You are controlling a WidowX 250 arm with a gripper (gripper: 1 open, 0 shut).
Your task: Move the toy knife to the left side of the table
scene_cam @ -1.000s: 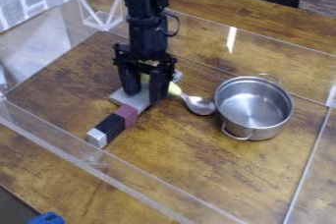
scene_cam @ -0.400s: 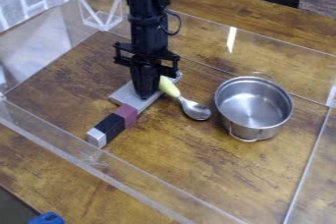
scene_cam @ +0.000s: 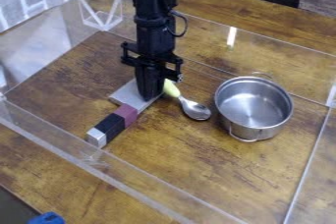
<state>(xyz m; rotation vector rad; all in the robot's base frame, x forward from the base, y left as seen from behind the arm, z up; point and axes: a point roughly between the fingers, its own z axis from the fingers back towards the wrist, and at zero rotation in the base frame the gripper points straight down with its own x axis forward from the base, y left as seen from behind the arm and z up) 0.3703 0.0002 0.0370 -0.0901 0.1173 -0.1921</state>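
Note:
The toy knife lies flat on the table, its grey blade toward the middle and its maroon-and-black handle pointing to the front left. My gripper points straight down over the blade's middle, fingers together. The fingertips hide the spot where they meet the blade, so I cannot tell whether they pinch it. The knife rests on the wood, not lifted.
A yellow-handled spoon lies just right of the gripper, close to the blade. A steel pot stands further right. Low clear plastic walls ring the tabletop. A blue object shows at the bottom left, outside the wall.
The fingers stood apart over the blade a second ago and have closed together. The arm stays over the same spot, and the knife has not moved.

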